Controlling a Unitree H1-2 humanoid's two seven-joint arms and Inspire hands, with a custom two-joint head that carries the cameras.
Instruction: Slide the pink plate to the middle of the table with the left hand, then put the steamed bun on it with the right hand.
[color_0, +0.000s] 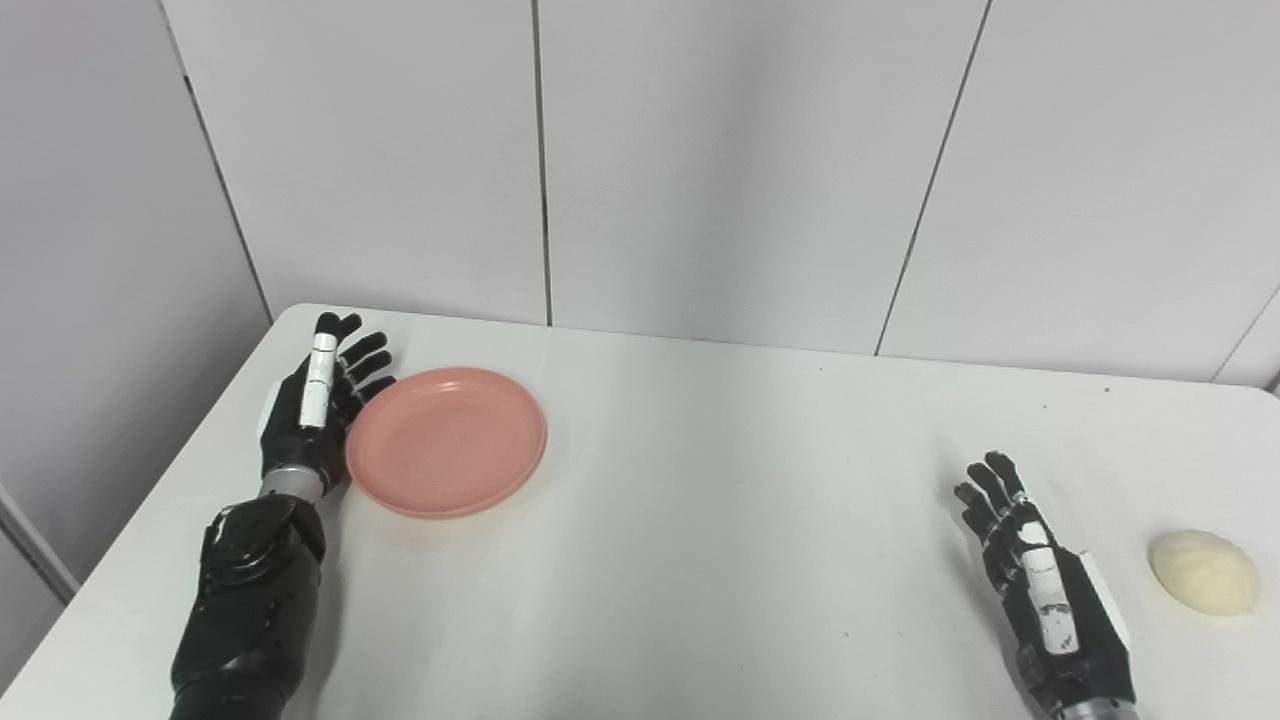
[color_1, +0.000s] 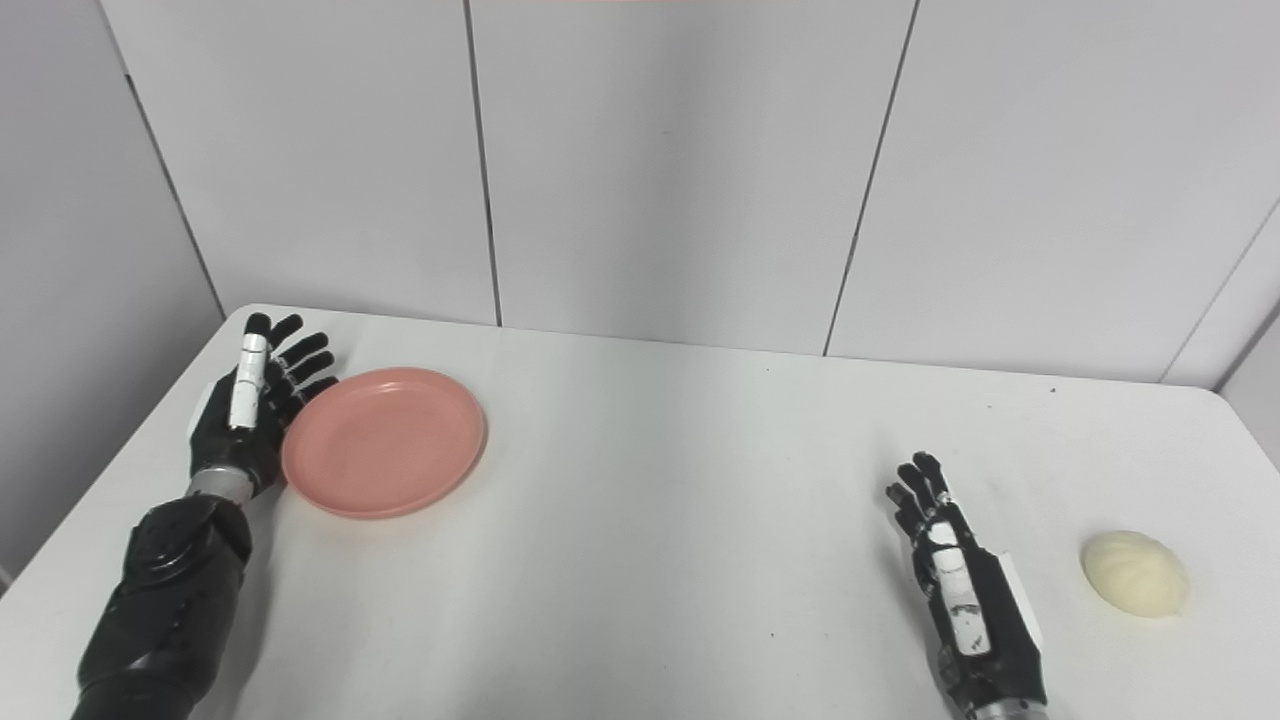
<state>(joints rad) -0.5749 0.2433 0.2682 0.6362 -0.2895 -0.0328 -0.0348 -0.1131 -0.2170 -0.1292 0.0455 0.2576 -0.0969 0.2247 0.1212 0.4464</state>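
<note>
Pink plate (color_0: 446, 441) lies flat on the white table (color_0: 700, 520) toward its far left, with the left hand (color_0: 315, 408) set edge-on against its left rim, fingers straight and spread, holding nothing. Near the right edge the steamed bun (color_1: 1135, 573) sits just beside the right hand (color_1: 965, 600), apart from it, whose fingers are likewise extended and empty. The right eye view shows more bare table beyond the bun; the left eye view has it almost at the frame edge.

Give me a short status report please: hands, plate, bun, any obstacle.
Left hand open, against pink plate left rim. Right hand open, idle, bun to its right, untouched. Plate at table left, path clear.
</note>
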